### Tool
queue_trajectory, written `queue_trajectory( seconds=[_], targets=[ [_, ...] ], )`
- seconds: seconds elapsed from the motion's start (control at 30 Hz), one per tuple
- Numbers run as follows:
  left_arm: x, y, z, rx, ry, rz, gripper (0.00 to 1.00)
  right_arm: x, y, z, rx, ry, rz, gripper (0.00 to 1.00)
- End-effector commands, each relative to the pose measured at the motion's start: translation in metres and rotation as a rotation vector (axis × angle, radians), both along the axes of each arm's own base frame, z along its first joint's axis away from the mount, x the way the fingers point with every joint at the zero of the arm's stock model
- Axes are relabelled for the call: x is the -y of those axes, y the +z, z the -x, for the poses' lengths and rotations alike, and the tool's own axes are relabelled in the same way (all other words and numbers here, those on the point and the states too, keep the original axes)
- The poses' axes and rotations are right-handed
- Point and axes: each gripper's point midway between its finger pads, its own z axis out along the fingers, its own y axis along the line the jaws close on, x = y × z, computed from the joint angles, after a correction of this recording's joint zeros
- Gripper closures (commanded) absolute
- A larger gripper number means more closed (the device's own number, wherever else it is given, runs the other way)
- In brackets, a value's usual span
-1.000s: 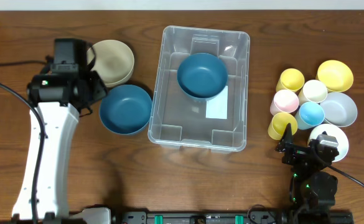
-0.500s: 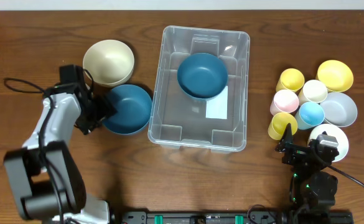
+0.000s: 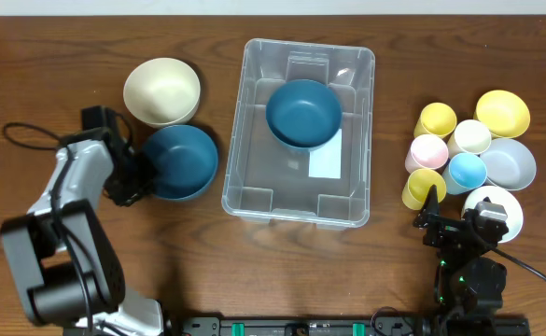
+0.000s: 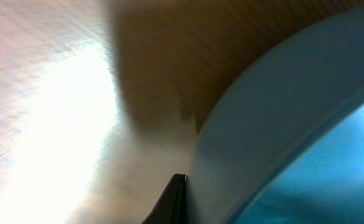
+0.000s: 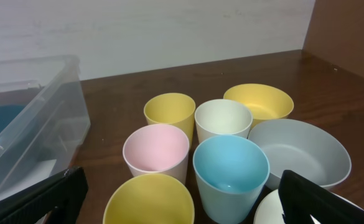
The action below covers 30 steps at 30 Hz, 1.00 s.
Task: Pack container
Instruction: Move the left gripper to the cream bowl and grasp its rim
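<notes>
Left gripper (image 3: 136, 179) low; right gripper (image 5: 182, 202) jaws wide.

On the wooden bench (image 3: 254, 271), a cream bowl (image 3: 162, 91) stood just beside a dark blue bowl (image 3: 180, 161). Well apart to the right clustered a yellow cup (image 3: 436, 119), a pink cup (image 3: 428, 152), a cream cup (image 3: 471, 136), a light blue cup (image 3: 467, 171) and a second yellow cup (image 3: 424, 187). A yellow bowl (image 3: 502, 112), a grey bowl (image 3: 510, 163) and a white bowl (image 3: 497, 207) stood alongside them.

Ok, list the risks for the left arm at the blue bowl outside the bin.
The left gripper sits at the very rim of the blue bowl; a thin hold may slip or just push it.
That bowl lies close to the cream bowl and the container wall; a low lift could knock either.
</notes>
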Motion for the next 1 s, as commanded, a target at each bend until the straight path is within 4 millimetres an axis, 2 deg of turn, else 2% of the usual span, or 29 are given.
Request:
queue_trajectory(
  seconds=[0.0,0.17,0.3,0.4,0.5,0.6,0.67,0.73,0.8,0.9,0.97],
  targets=[
    [-0.015,0.038,-0.007,0.095,0.033,-0.030,0.94,0.003,-0.001,0.001,-0.004,-0.014,0.008,0.01],
    [-0.017,0.089,-0.003,0.235,0.047,-0.072,0.94,0.003,-0.001,0.001,-0.004,-0.014,0.008,0.01],
    [-0.006,0.142,-0.007,0.413,0.021,-0.111,0.94,0.003,-0.001,0.001,-0.004,-0.014,0.008,0.01],
    [0.013,0.188,-0.016,0.565,-0.043,-0.134,0.94,0.003,-0.001,0.001,-0.004,-0.014,0.008,0.01],
    [0.044,0.240,-0.029,0.715,-0.127,-0.129,0.94,0.003,-0.001,0.001,-0.004,-0.014,0.008,0.01],
    [0.077,0.282,-0.043,0.817,-0.206,-0.121,0.94,0.003,-0.001,0.001,-0.004,-0.014,0.008,0.01],
    [0.097,0.302,-0.052,0.860,-0.255,-0.133,0.94,0.003,-0.001,0.001,-0.004,-0.014,0.008,0.01],
    [0.118,0.314,-0.063,0.883,-0.302,-0.151,0.94,0.003,-0.001,0.001,-0.004,-0.014,0.008,0.01],
    [0.141,0.319,-0.076,0.891,-0.346,-0.167,0.94,0.003,-0.001,0.001,-0.004,-0.014,0.008,0.01],
    [0.173,0.308,-0.096,0.872,-0.405,-0.182,0.94,0.003,-0.001,0.001,-0.004,-0.014,0.008,0.01],
    [0.192,0.290,-0.110,0.837,-0.441,-0.190,0.94,0.003,-0.001,0.001,-0.004,-0.014,0.008,0.01]
  ],
)
